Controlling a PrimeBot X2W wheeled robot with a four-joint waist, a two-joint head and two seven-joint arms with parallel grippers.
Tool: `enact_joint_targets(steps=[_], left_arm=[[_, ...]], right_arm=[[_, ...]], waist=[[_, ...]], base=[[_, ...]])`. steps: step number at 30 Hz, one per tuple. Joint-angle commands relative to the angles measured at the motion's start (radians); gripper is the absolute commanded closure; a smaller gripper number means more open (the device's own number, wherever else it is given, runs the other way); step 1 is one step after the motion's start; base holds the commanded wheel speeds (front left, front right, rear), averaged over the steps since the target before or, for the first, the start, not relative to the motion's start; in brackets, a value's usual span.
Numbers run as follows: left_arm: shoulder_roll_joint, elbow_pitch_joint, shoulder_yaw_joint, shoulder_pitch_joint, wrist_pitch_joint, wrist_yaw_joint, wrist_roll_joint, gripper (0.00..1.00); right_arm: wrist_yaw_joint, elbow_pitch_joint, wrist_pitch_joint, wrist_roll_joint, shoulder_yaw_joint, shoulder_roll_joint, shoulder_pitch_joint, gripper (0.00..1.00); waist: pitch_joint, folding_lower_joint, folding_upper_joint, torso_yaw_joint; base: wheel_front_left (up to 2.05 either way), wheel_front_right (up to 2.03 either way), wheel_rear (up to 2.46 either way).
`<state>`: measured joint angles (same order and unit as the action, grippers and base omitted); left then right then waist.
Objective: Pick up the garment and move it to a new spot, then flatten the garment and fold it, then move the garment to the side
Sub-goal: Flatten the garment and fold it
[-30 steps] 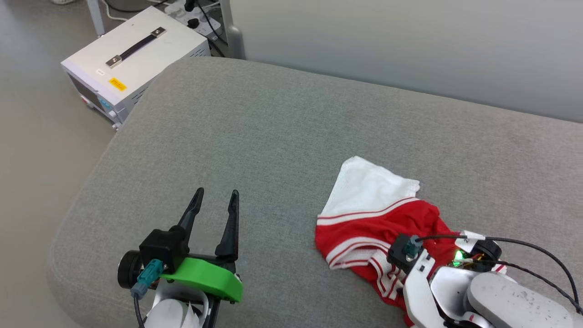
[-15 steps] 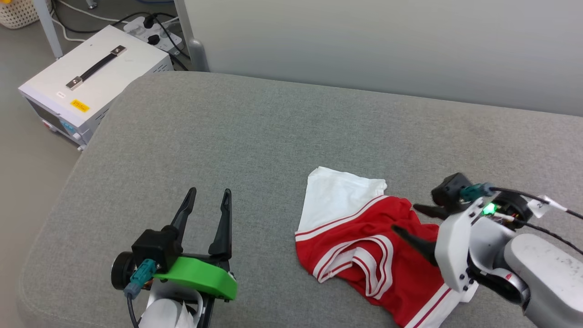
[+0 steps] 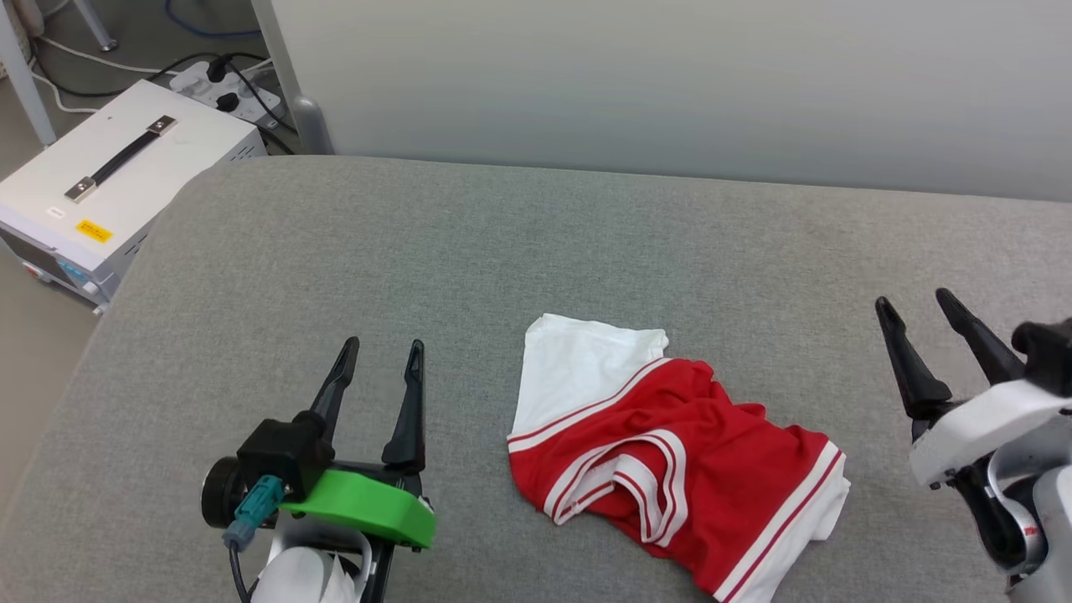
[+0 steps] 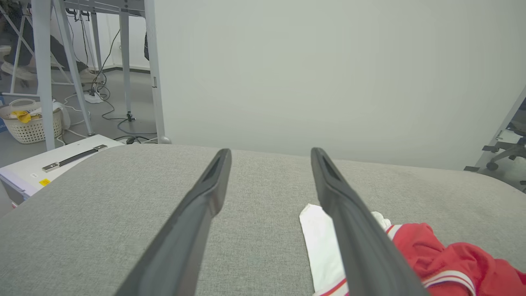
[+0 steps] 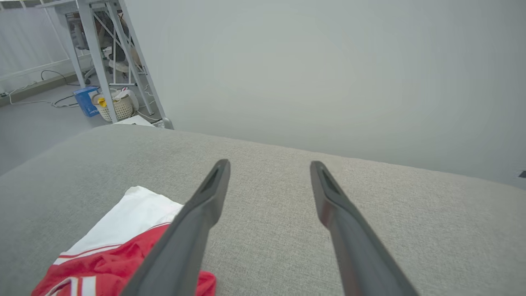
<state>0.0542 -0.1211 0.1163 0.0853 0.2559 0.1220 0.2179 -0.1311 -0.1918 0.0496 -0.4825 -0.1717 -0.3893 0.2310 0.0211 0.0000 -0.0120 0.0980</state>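
Where the shirt lies: the shirt [image 3: 670, 469] sits bunched on the grey cushion [image 3: 469, 251], towards the near edge and a little right of the middle, between the two grippers and touching neither.
How the shirt looks: the red body is rumpled and folded over itself. One white sleeve lies flat at the far left corner and another white sleeve pokes out at the near right. Red-and-white striped trim curls across the middle.
Left gripper: the left gripper [image 3: 383, 343] is over the near left part of the cushion with its fingers pointing towards the far edge. The jaws are spread with nothing between them, and it is near the shirt's left edge but apart from it.
Right gripper: the right gripper [image 3: 912, 298] is over at the right, fingers angled up and away. The jaws are spread and empty, and it stands clear of the shirt's right side.
Contact with the cushion: neither gripper rests on the fabric.
Behind the cushion: a plain pale partition [image 3: 670, 84] runs along the far edge.
Floor at the left: a white box [image 3: 109, 184] with a black carrying handle and a yellow sticker stands just beside the cushion's far left corner. A power strip [image 3: 219, 84] with plugs lies behind it, and farther off a pale basket [image 4: 28, 123] sits among metal table legs.
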Motion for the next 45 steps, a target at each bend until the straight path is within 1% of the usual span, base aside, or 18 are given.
enact_joint_targets(steps=[1, 5, 9, 10, 13, 15, 17, 19, 21, 23, 27, 31, 34, 38, 40, 44, 45], left_arm=[[-0.004, -0.002, 0.003, -0.01, 0.006, 0.006, -0.005, 0.0], [-0.004, -0.02, 0.02, -0.006, 0.006, 0.007, -0.007, 0.0], [0.008, -0.043, 0.046, 0.018, 0.006, 0.008, 0.002, 0.0], [0.017, -0.052, 0.064, 0.031, 0.006, 0.008, 0.01, 0.0], [0.077, -0.106, 0.177, 0.107, -0.012, 0.008, 0.051, 0.0], [0.117, -0.133, 0.259, 0.188, -0.078, 0.008, 0.098, 0.0], [0.159, -0.156, 0.327, 0.282, -0.172, 0.008, 0.142, 0.0], [0.193, -0.171, 0.391, 0.38, -0.273, 0.008, 0.199, 0.0], [0.222, -0.196, 0.45, 0.478, -0.402, 0.008, 0.282, 0.0], [0.25, -0.223, 0.489, 0.556, -0.507, 0.008, 0.357, 0.0], [0.314, -0.289, 0.557, 0.666, -0.678, 0.009, 0.486, 0.0], [0.376, -0.33, 0.622, 0.722, -0.78, 0.009, 0.566, 0.0], [0.418, -0.353, 0.67, 0.742, -0.809, 0.009, 0.587, 0.0], [0.455, -0.402, 0.721, 0.76, -0.784, 0.009, 0.573, 0.0], [0.462, -0.425, 0.748, 0.763, -0.768, 0.009, 0.57, 0.0], [0.457, -0.459, 0.79, 0.759, -0.749, 0.009, 0.599, 0.0], [0.455, -0.471, 0.8, 0.757, -0.751, 0.009, 0.61, 0.27]], right_arm=[[0.0, 0.003, 0.041, 0.043, 0.058, 0.046, -0.037, 0.0], [0.0, 0.031, 0.103, 0.131, 0.148, 0.151, -0.103, 0.0], [0.0, 0.064, 0.114, 0.187, 0.196, 0.218, -0.131, 0.0], [0.0, 0.072, 0.112, 0.198, 0.206, 0.226, -0.134, 0.0], [0.0, 0.101, 0.103, 0.229, 0.239, 0.249, -0.134, 0.0], [0.0, 0.119, 0.095, 0.247, 0.259, 0.258, -0.131, 0.0], [0.0, 0.135, 0.088, 0.263, 0.275, 0.266, -0.124, 0.0], [0.0, 0.15, 0.085, 0.275, 0.284, 0.275, -0.115, 0.0], [0.0, 0.161, 0.084, 0.284, 0.281, 0.284, -0.102, 0.0], [0.0, 0.165, 0.087, 0.292, 0.271, 0.29, -0.093, 0.0], [0.0, 0.158, 0.102, 0.3, 0.261, 0.306, -0.081, 0.0], [0.0, 0.14, 0.123, 0.309, 0.257, 0.317, -0.076, 0.0], [0.0, 0.126, 0.137, 0.309, 0.255, 0.323, -0.07, 0.0], [0.0, 0.11, 0.152, 0.31, 0.249, 0.328, -0.059, 0.0], [0.0, 0.103, 0.157, 0.311, 0.245, 0.33, -0.054, 0.0], [0.0, 0.091, 0.164, 0.313, 0.242, 0.333, -0.049, 0.0], [0.0, 0.09, 0.165, 0.314, 0.244, 0.333, -0.049, 0.0]], waist=[[0.009, 0.0, 0.012, -0.014], [0.025, 0.0, 0.012, -0.035], [0.048, 0.0, 0.012, -0.061], [0.054, 0.0, 0.012, -0.066], [0.08, 0.0, 0.012, -0.085], [0.098, 0.0, 0.012, -0.097], [0.117, 0.0, 0.012, -0.111], [0.14, 0.0, 0.012, -0.13], [0.164, 0.0, 0.012, -0.153], [0.184, 0.0, 0.012, -0.176], [0.219, 0.0, 0.012, -0.221], [0.247, 0.0, 0.012, -0.257], [0.264, 0.0, 0.012, -0.277], [0.28, 0.0, 0.012, -0.293], [0.283, 0.0, 0.012, -0.298], [0.286, 0.0, 0.012, -0.303], [0.286, 0.0, 0.012, -0.302]], base=[[0.0, 0.0, 0.0], [0.0, 0.0, 0.0], [0.0, 0.0, 0.0], [0.0, 0.0, 0.0], [0.0, 0.0, 0.0], [0.0, 0.0, 0.0], [0.0, 0.0, 0.0], [0.0, 0.0, 0.0], [0.0, 0.0, 0.0], [0.0, 0.0, 0.0], [0.0, 0.0, 0.0], [0.0, 0.0, 0.0], [0.0, 0.0, 0.0], [0.0, 0.0, 0.0], [0.0, 0.0, 0.0], [0.0, 0.0, 0.0], [0.0, 0.0, 0.0]])
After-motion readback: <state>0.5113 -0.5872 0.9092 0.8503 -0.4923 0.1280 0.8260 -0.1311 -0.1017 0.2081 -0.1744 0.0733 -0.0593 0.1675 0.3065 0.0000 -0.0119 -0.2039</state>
